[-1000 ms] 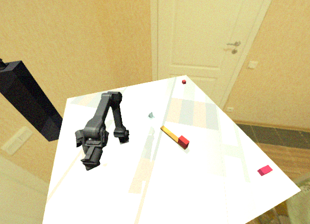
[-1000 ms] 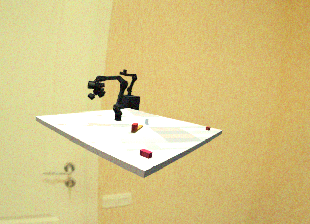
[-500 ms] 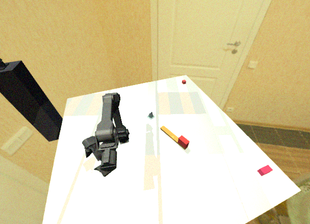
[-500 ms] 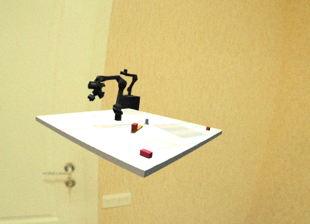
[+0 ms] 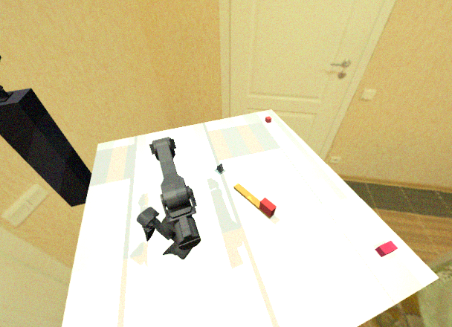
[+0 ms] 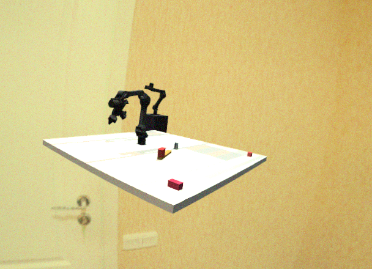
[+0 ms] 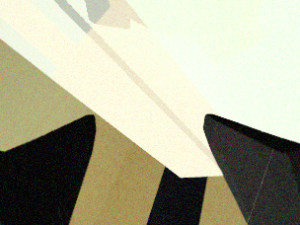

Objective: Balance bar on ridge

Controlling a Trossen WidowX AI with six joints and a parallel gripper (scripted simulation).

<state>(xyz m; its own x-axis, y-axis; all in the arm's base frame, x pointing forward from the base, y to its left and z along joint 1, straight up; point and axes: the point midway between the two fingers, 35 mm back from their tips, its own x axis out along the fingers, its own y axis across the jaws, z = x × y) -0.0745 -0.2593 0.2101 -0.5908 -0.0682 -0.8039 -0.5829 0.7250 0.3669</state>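
Observation:
The bar [image 5: 246,193] [image 6: 167,153] is a thin yellow strip with a red block at one end. It lies flat on the white table [image 5: 297,285] [image 6: 122,176], right of the arm. The ridge [image 5: 220,169] [image 6: 175,146] is a small dark grey-teal wedge standing just beyond the bar's yellow end, apart from it. My gripper [image 5: 157,244] [image 6: 115,118] [image 7: 150,121] is open and empty. It hangs high above the left part of the table, far from the bar and the ridge. The wrist view shows only the two dark fingers, with neither the bar nor the ridge.
A pink-red block [image 5: 386,248] [image 6: 175,184] lies near the table's front right edge. A tiny red cube [image 5: 268,119] [image 6: 249,154] sits at the far corner. A dark box [image 5: 33,144] [image 6: 156,122] stands behind the arm's base.

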